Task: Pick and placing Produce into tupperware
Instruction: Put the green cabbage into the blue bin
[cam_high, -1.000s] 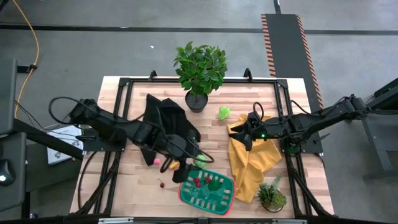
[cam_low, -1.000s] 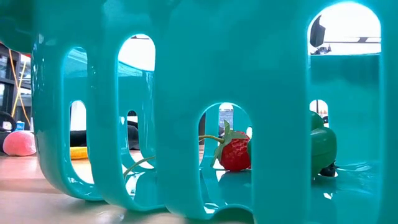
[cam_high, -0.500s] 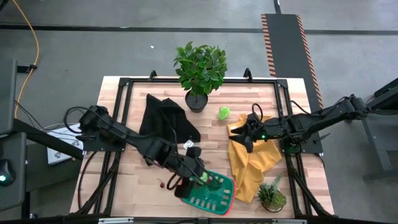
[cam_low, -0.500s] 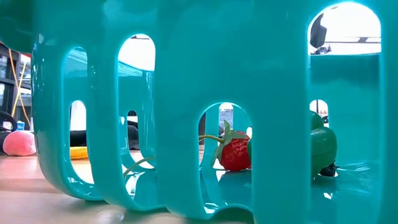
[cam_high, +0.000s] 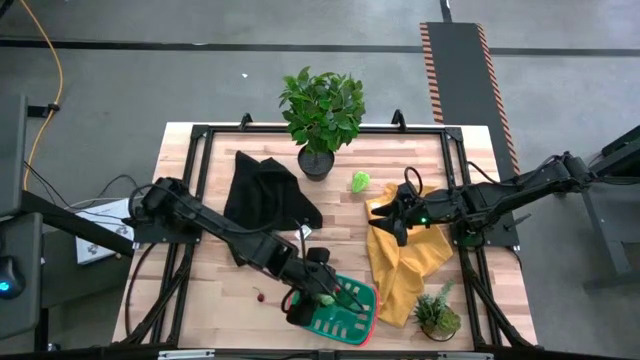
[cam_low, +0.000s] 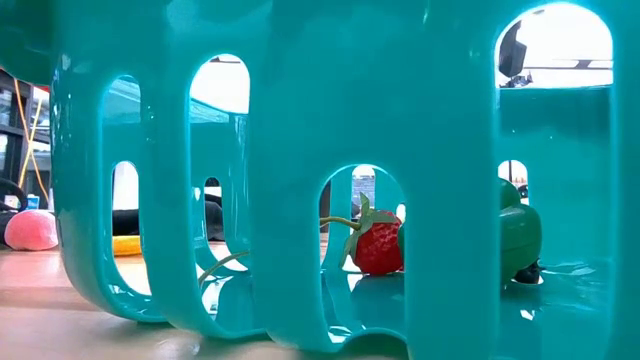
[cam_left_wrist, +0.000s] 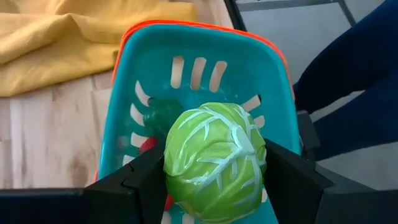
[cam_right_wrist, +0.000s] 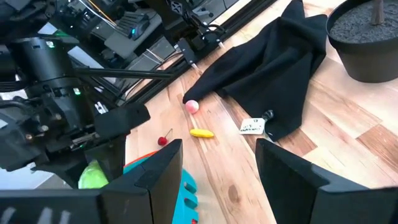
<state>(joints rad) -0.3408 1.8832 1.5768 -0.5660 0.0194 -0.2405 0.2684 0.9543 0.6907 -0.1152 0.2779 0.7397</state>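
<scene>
My left gripper (cam_high: 322, 290) hangs over the tupperware (cam_high: 350, 322), a teal-green slotted tray with a red rim, and is shut on a lime-green cabbage ball (cam_left_wrist: 214, 162). A strawberry (cam_low: 378, 245) and a dark green piece (cam_low: 520, 235) lie on the tray's base. More produce lies on the wood: a lime-green piece (cam_high: 360, 181) by the plant pot, a red cherry (cam_high: 261, 295), a pink ball (cam_right_wrist: 192, 106) and a yellow bit (cam_right_wrist: 201, 132). My right gripper (cam_high: 385, 218) stands open above the yellow cloth (cam_high: 405, 255). My left gripper pinches the cabbage ball between its two fingers (cam_left_wrist: 144, 177), one on each opposite side (cam_left_wrist: 171, 168). The fingers slant downward from the table's left. The ball is lifted clear, above the tupperware's slotted base (cam_left_wrist: 196, 71).
A black cloth (cam_high: 268, 195) lies at the far left of the middle. A big potted plant (cam_high: 322, 110) stands at the far edge and a small one (cam_high: 437, 312) at the near right corner. Black frame rails (cam_high: 196, 170) border the table.
My left gripper has gone down and toward the table's near right with the cabbage ball, from beside the black cloth to over the tupperware, tipping further downward. It has stayed shut on the ball.
</scene>
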